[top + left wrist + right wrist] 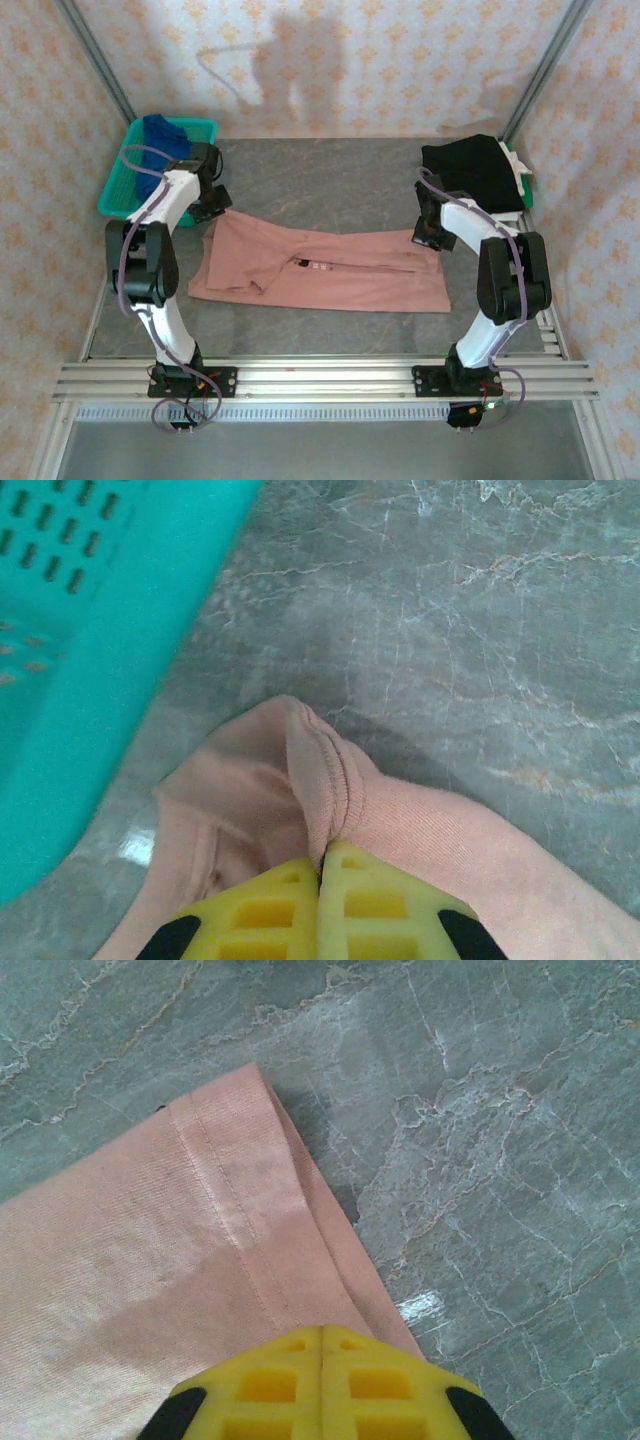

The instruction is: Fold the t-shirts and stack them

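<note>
Left end effector and right end effector both pinch the pink tee; teal basket crowds the left, black tee behind right.

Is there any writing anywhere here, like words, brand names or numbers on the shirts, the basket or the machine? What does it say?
No text can be read in these pictures.
pink t-shirt: a small dark mark with pale specks beside it, near the shirt's middle, is too small to read.
black t-shirt, blue t-shirt, teal basket: no lettering to be seen.
</note>
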